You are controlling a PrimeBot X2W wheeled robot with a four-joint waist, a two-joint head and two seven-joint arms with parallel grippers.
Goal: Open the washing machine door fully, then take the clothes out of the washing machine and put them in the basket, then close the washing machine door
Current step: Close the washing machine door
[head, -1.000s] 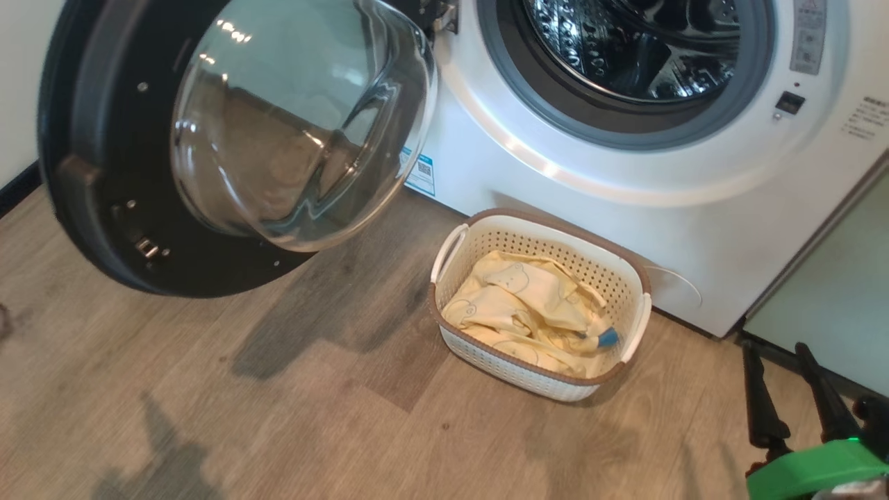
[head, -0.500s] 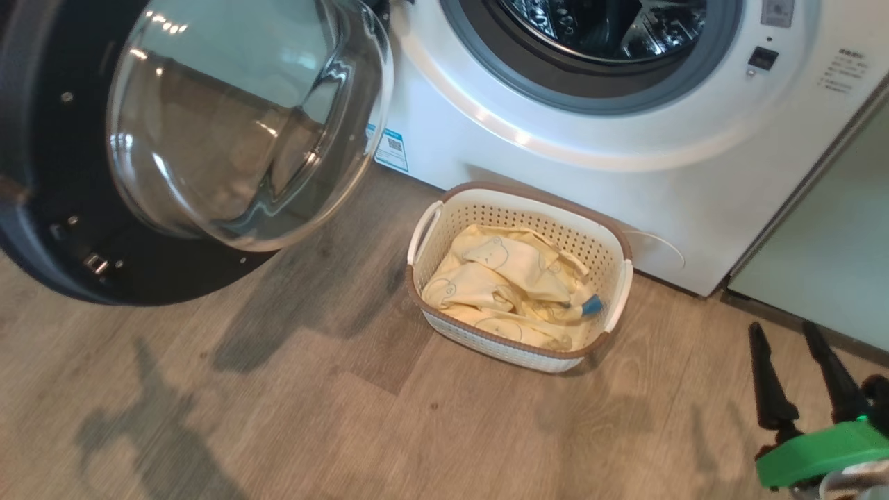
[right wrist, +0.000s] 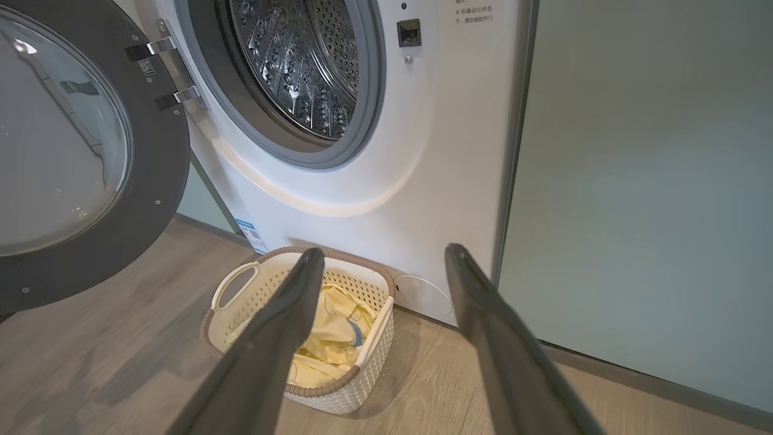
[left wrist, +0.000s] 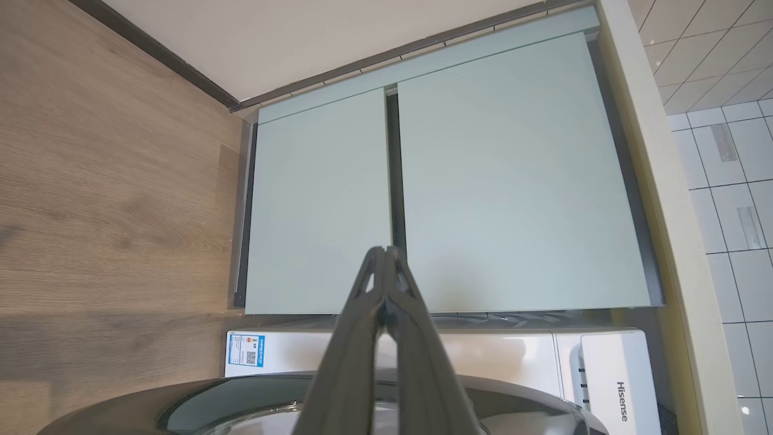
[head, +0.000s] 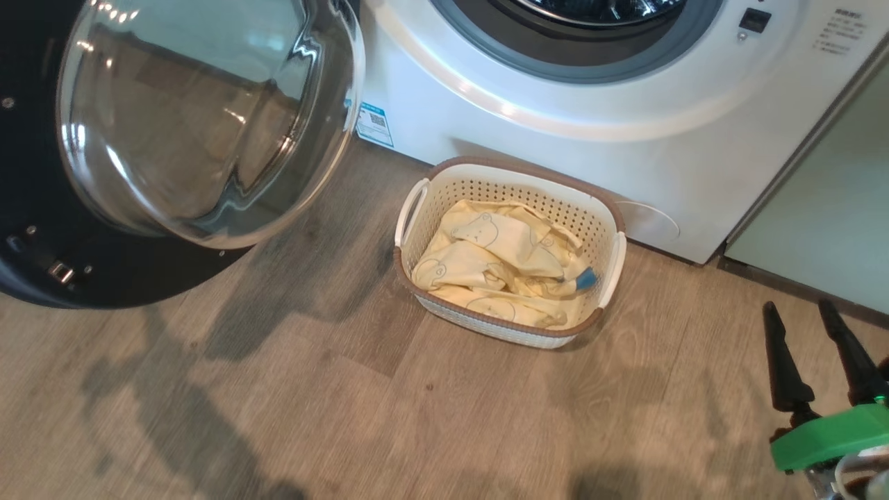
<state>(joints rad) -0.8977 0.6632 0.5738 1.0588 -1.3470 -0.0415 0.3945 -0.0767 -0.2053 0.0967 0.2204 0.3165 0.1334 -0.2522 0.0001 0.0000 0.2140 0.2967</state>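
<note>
Wood-grain plank floor [head: 361, 423]: lying grey-brown, carrying soft shadows. Pale green cabinet doors [left wrist: 513, 181]: standing shut, flat-fronted. Cream wall [left wrist: 314, 36]: meeting the floor along dark skirting [left wrist: 157, 55]. White wall tiles [left wrist: 724, 78]: catching light.

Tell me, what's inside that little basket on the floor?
The basket holds pale yellow clothes printed with bear outlines, with one small blue part showing. They cover the bottom, so anything beneath them is hidden.

The wooden floor [head: 347, 417] is holding up the basket [head: 486, 325], which is sitting just in front of the washing machine [head: 555, 153]. The machine is standing on the floor too, beside a pale green cabinet [head: 819, 229].
</note>
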